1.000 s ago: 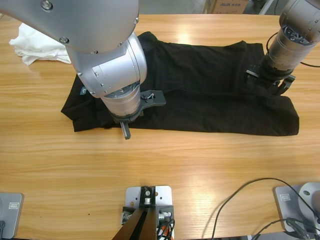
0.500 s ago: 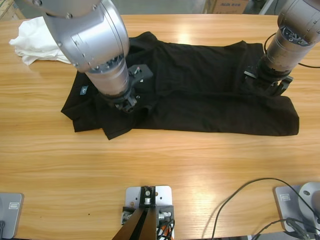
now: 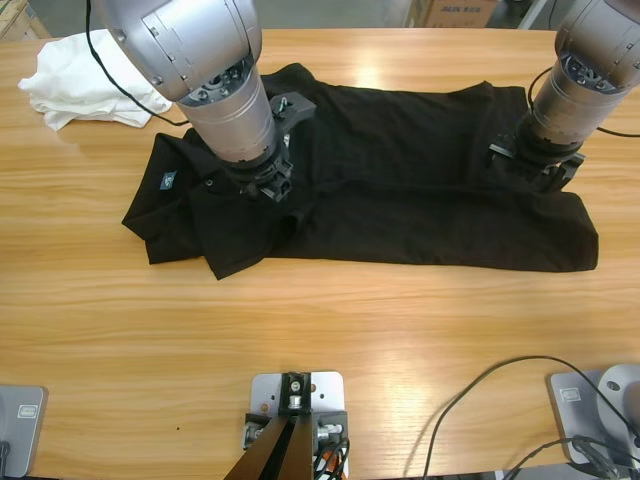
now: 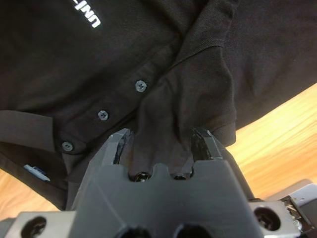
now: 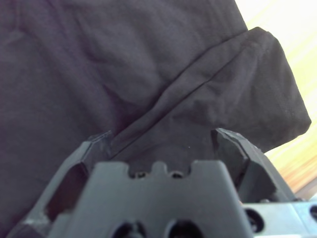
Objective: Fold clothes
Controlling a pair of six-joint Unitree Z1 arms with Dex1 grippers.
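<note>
In the high view the black polo shirt point(image 3: 400, 190) lies spread across the middle of the wooden table point(image 3: 320, 330), a long dark band running from centre-left to the right edge, while the white garments point(image 3: 80, 80) sit crumpled in the upper left corner, just clear of it. The left gripper point(image 3: 268, 183) stands on the shirt's left part and the right gripper point(image 3: 535, 160) on its upper right, one at each end, which looks like the way to carry a long edge over evenly for a fold. A pointed flap of cloth juts toward the lower left of the frame below the left gripper. In the left wrist view the left gripper point(image 4: 161, 148) has its jaws closed to a narrow gap round a bunched ridge of matte knit, apparently a sleeve or side fold; beside it run the placket buttons point(image 4: 103, 115) and, at the top, white logo lettering point(image 4: 85, 15), with a strip of pale table at right. In the right wrist view the right gripper point(image 5: 166, 148) has its jaws set wider, with a thick doubled fold of the same soft, finely ribbed fabric lying flat below them.
</note>
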